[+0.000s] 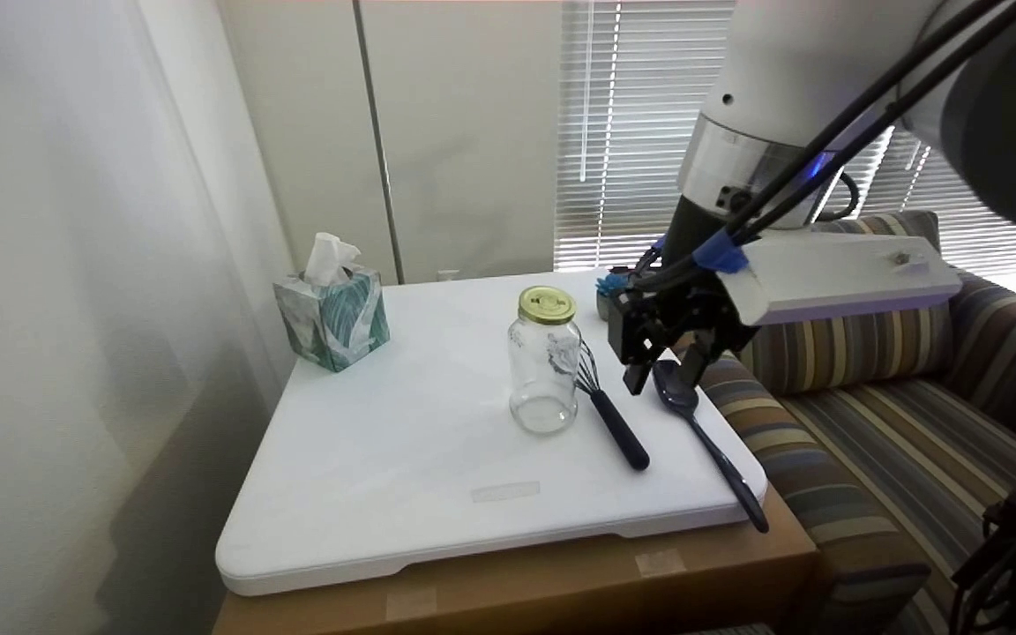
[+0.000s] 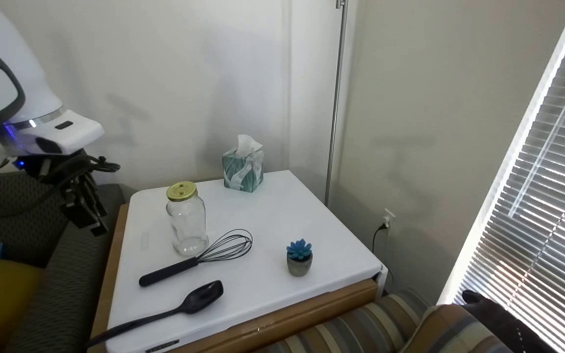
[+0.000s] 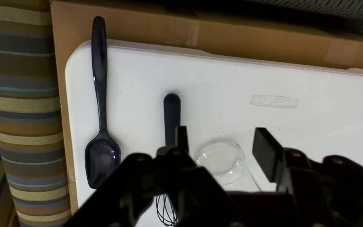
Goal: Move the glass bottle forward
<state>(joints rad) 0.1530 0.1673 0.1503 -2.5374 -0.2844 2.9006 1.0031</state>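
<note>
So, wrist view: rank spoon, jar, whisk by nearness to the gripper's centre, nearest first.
1. Jar: framed by the open gripper.
2. Whisk: next over, on the picture's left.
3. Spoon: farther out on that same side.

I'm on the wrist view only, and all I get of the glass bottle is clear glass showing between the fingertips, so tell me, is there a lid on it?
Observer: Yes. Both exterior views show a gold lid on top of the glass bottle.
Operator: Okay, am I touching it yet?
Observer: No. In both exterior views the gripper stands apart from the bottle, with a gap between them.
Operator: Name one thing outside my frame.
Observer: A tissue box, standing on the white tabletop in both exterior views.
</note>
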